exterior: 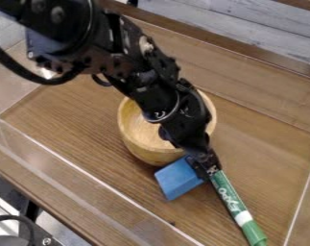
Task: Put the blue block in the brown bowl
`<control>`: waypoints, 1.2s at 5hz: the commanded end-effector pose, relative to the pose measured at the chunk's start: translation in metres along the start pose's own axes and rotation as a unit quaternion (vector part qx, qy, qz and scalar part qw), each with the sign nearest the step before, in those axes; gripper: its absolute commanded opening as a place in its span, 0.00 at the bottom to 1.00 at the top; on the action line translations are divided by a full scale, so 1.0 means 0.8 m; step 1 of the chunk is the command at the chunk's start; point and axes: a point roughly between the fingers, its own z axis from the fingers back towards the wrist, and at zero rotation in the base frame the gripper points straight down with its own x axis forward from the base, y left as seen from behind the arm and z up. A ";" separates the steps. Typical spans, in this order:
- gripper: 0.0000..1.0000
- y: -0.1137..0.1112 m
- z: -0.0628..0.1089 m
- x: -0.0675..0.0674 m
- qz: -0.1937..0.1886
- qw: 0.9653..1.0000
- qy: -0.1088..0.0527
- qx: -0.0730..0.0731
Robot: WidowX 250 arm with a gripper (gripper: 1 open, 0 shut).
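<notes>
Wooden tabletop [70, 133], blue block [178, 180] right by the jaws, their opening unclear.

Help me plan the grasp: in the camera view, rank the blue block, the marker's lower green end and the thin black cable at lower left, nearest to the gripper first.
1. Blue block, just below the fingertips.
2. Marker's green end, lower right.
3. Black cable, lower left corner.

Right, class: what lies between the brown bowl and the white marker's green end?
The blue block lies between the brown bowl and the marker's green end, in the camera view.
</notes>
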 end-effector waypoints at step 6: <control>0.00 0.025 -0.017 -0.023 0.029 0.999 0.020 -0.015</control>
